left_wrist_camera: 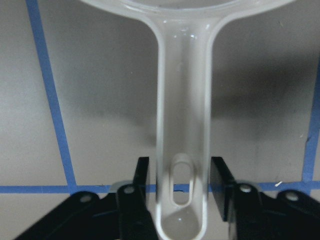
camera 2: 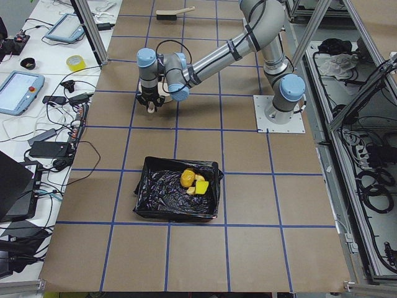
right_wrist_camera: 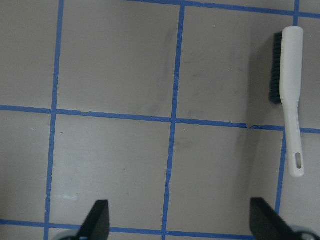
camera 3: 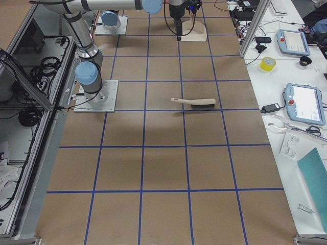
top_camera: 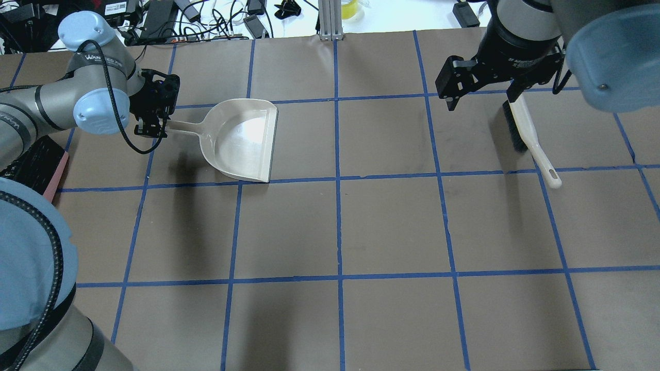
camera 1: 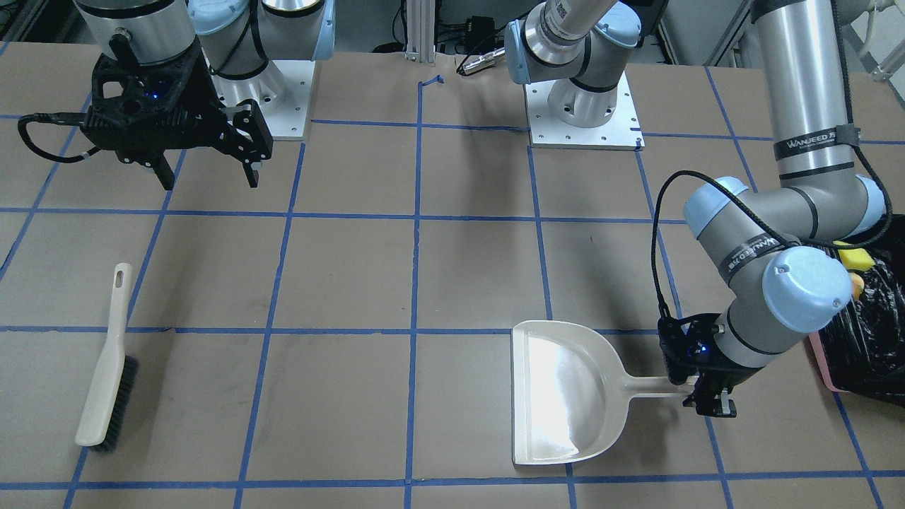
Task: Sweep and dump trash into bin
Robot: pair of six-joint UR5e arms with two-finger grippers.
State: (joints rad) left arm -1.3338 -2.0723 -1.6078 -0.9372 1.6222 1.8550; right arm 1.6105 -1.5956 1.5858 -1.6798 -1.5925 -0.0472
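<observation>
The pink bin [camera 2: 149, 211], lined with a black bag, holds the trash: an orange lump [camera 2: 187, 177], a yellow sponge piece [camera 2: 201, 186] and a pale wedge [camera 2: 191, 191]. In the front view the bin [camera 1: 873, 339] is at the right edge, partly behind my left arm. My left gripper [camera 1: 710, 406] [left_wrist_camera: 180, 162] is open. Its fingers straddle the handle end of the beige dustpan [camera 1: 565, 389] [left_wrist_camera: 182, 100], which lies flat and empty, with small gaps on both sides. My right gripper [camera 1: 211, 182] [right_wrist_camera: 179, 210] is open, empty and high above the table.
A beige hand brush [camera 1: 106, 375] with dark bristles lies flat on the table; in the overhead view the brush [top_camera: 531, 139] is just beyond my right gripper [top_camera: 482, 100]. The dustpan [top_camera: 242, 139] lies to the right of my left gripper [top_camera: 150, 131]. Blue tape lines grid the brown table.
</observation>
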